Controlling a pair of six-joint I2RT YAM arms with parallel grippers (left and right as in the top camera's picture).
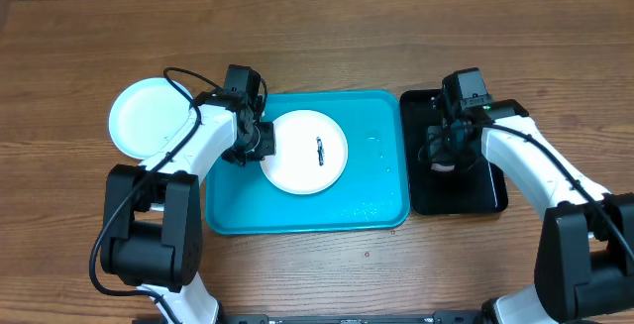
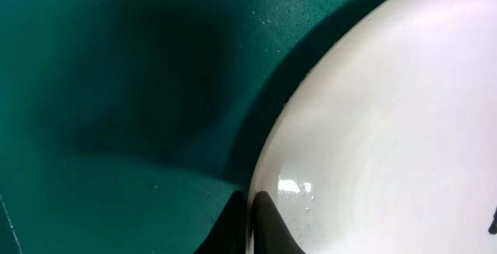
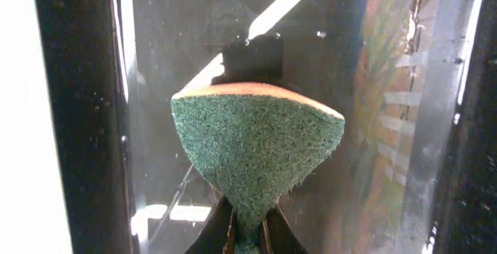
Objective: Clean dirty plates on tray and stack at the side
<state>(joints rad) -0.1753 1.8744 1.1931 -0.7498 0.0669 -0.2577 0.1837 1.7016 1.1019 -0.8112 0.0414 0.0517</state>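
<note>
A white plate (image 1: 307, 153) with a small dark smear (image 1: 320, 151) lies on the turquoise tray (image 1: 371, 190). My left gripper (image 1: 262, 146) is shut on that plate's left rim; in the left wrist view its gripper (image 2: 250, 223) pinches the plate (image 2: 388, 130) edge over the tray (image 2: 116, 91). A second white plate (image 1: 144, 116) lies on the table left of the tray. My right gripper (image 1: 446, 156) hangs over the black tray (image 1: 475, 193), shut on a green scouring sponge (image 3: 260, 145) with an orange back.
Water drops glisten on the turquoise tray's right side (image 1: 374, 138). The glossy black tray (image 3: 78, 114) fills the right wrist view with wet reflections. Wooden table (image 1: 317, 47) surrounds both trays.
</note>
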